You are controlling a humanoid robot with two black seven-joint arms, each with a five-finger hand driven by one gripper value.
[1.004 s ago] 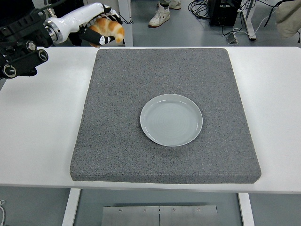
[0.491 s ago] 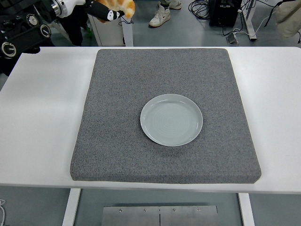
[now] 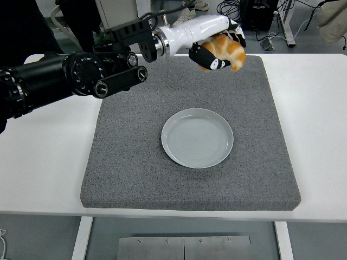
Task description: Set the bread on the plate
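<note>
Golden-brown crescent-shaped bread roll [image 3: 224, 49] held up in the air over the far part of the mat, right of centre, clear of any surface. Gripped from above and below by the left hand [image 3: 216, 45], black fingers [image 3: 212, 63] curled under and around the roll, white shell of the hand over its top. Behind the hand, a white forearm section joined to the black jointed left arm [image 3: 65, 78], stretching in from the left edge across the far left of the table.

Nearer than the roll and a little to its left, a round pale grey-blue ceramic plate [image 3: 197, 137], empty, lying flat near the middle of the mat, well apart from the hand. Underneath, a square dark grey speckled foam mat [image 3: 141, 179] covering most of the white table [image 3: 43, 162], bare tabletop showing on both sides and along the near edge.

Beyond the far table edge, grey floor with black cables [image 3: 230, 8] and a person's white sneaker [image 3: 184, 19].
</note>
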